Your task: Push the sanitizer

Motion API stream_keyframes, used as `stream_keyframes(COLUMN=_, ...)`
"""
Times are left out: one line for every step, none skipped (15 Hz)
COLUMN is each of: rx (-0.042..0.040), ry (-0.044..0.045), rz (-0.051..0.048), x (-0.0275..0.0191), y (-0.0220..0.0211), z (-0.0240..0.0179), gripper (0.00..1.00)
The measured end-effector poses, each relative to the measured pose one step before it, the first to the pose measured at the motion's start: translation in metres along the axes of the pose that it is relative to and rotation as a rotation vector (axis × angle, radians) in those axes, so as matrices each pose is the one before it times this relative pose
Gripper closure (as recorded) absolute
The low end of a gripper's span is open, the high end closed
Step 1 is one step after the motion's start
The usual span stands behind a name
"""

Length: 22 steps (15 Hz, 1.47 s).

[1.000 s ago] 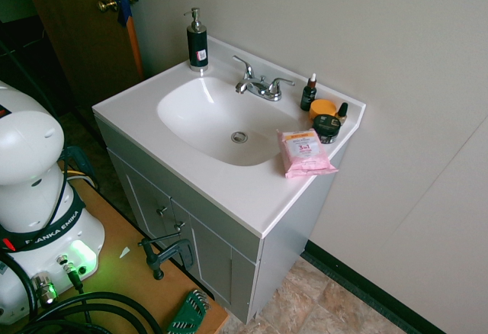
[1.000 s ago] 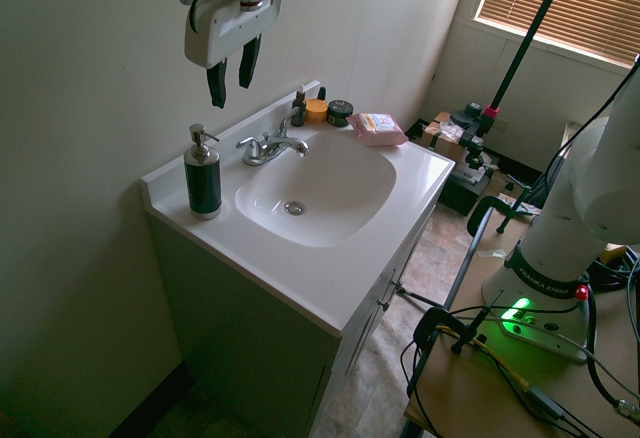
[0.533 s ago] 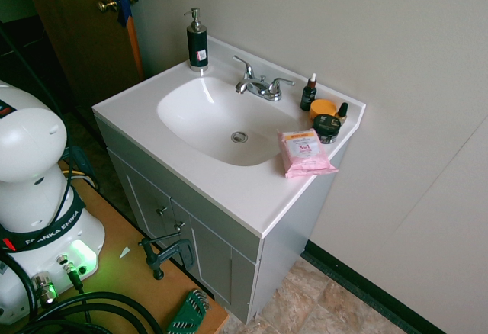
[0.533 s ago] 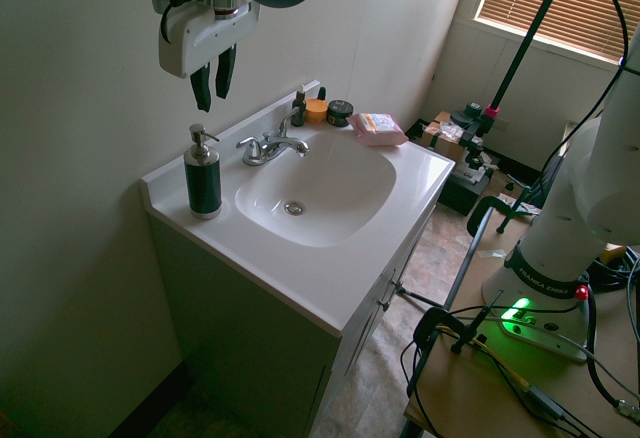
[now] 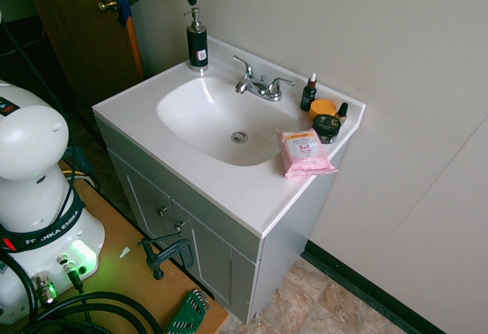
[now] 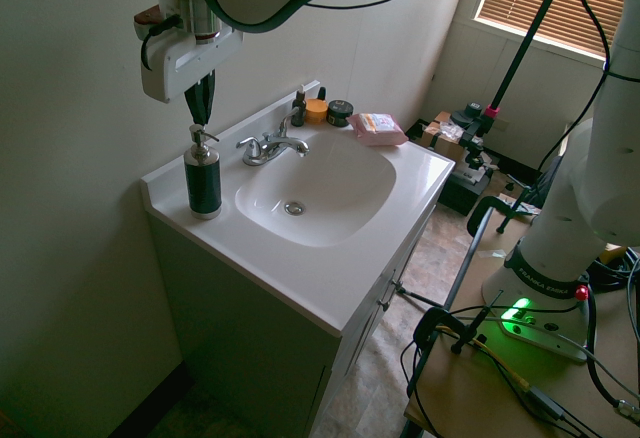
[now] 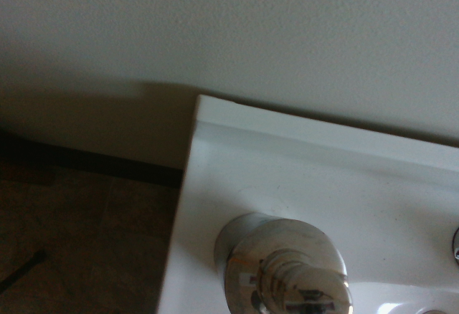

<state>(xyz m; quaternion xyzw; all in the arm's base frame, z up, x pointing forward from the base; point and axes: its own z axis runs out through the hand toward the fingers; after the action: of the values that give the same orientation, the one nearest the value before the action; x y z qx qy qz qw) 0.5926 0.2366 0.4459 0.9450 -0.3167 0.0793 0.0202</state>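
So the gripper (image 6: 202, 123) is basically closed, nothing in it, fingertips pointing down just above the 1 soap pump (image 6: 203, 180), which stands upright left of centre in the second exterior view. I'd say straight down is the push.

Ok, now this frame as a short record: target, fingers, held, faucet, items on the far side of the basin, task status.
target: black sanitizer bottle with silver pump head, upright on the counter
fingers: closed together, pointing down just above the pump head; contact cannot be told
held: nothing
faucet: silver, at the back of the basin
far side: dropper bottle, orange container, black jar, pink wipes pack
status: pump not visibly pressed
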Motion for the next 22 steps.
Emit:
stream_keyframes(rx=-0.00269, ry=-0.00082, rz=0.00201, x=0.00100, y=-0.00028, z=0.00218, gripper=1.00)
stream_keyframes(rx=-0.00315, ry=-0.00058, rz=0.00283, x=0.00156, y=0.00068, z=0.00203, gripper=1.00)
stream_keyframes(rx=-0.00184, ry=0.00013, rz=0.00320, x=0.00177, y=0.00101, z=0.00099, gripper=1.00)
stream_keyframes(rx=-0.00181, ry=0.00006, rz=0.00306, x=0.00167, y=0.00096, z=0.00097, gripper=1.00)
stream_keyframes(rx=-0.00158, ry=-0.00052, rz=0.00143, x=0.00083, y=0.00042, z=0.00104, gripper=1.00)
stream_keyframes(rx=-0.00139, ry=-0.00106, rz=-0.00006, x=0.00005, y=-0.00011, z=0.00119, gripper=1.00)
stream_keyframes(rx=-0.00011, ry=-0.00013, rz=-0.00036, x=-0.00018, y=-0.00013, z=0.00010, gripper=1.00)
stream_keyframes(rx=0.00003, ry=-0.00009, rz=-0.00094, x=-0.00051, y=-0.00032, z=0.00002, gripper=1.00)
stream_keyframes(rx=0.00055, ry=0.00040, rz=-0.00036, x=-0.00013, y=-0.00016, z=-0.00012, gripper=1.00)
stream_keyframes(rx=0.00038, ry=0.00027, rz=-0.00038, x=-0.00015, y=-0.00017, z=-0.00015, gripper=1.00)
stream_keyframes(rx=0.00036, ry=0.00015, rz=-0.00047, x=-0.00023, y=-0.00023, z=-0.00019, gripper=1.00)
stream_keyframes(rx=0.00021, ry=0.00015, rz=-0.00027, x=-0.00010, y=-0.00012, z=-0.00012, gripper=1.00)
stream_keyframes(rx=0.00004, ry=0.00041, rz=-0.00101, x=-0.00040, y=-0.00028, z=-0.00011, gripper=1.00)
stream_keyframes(rx=-0.00009, ry=0.00038, rz=-0.00063, x=-0.00021, y=-0.00014, z=-0.00004, gripper=1.00)
stream_keyframes(rx=-0.00034, ry=0.00058, rz=-0.00037, x=0.00002, y=0.00002, z=0.00002, gripper=1.00)
stream_keyframes(rx=-0.00097, ry=0.00038, rz=-0.00021, x=0.00012, y=0.00015, z=0.00039, gripper=1.00)
stream_keyframes(rx=-0.00122, ry=0.00081, rz=-0.00061, x=0.00008, y=0.00016, z=0.00042, gripper=1.00)
stream_keyframes(rx=-0.00191, ry=0.00142, rz=-0.00172, x=-0.00022, y=0.00008, z=0.00059, gripper=1.00)
stream_keyframes(rx=-0.00255, ry=0.00226, rz=-0.00345, x=-0.00079, y=-0.00018, z=0.00066, gripper=1.00)
stream_keyframes(rx=-0.00399, ry=0.00169, rz=-0.00562, x=-0.00196, y=-0.00045, z=0.00147, gripper=1.00)
stream_keyframes(rx=-0.00274, ry=0.00208, rz=-0.00579, x=-0.00202, y=-0.00080, z=0.00137, gripper=1.00)
stream_keyframes(rx=-0.00311, ry=0.00212, rz=-0.00586, x=-0.00203, y=-0.00076, z=0.00119, gripper=1.00)
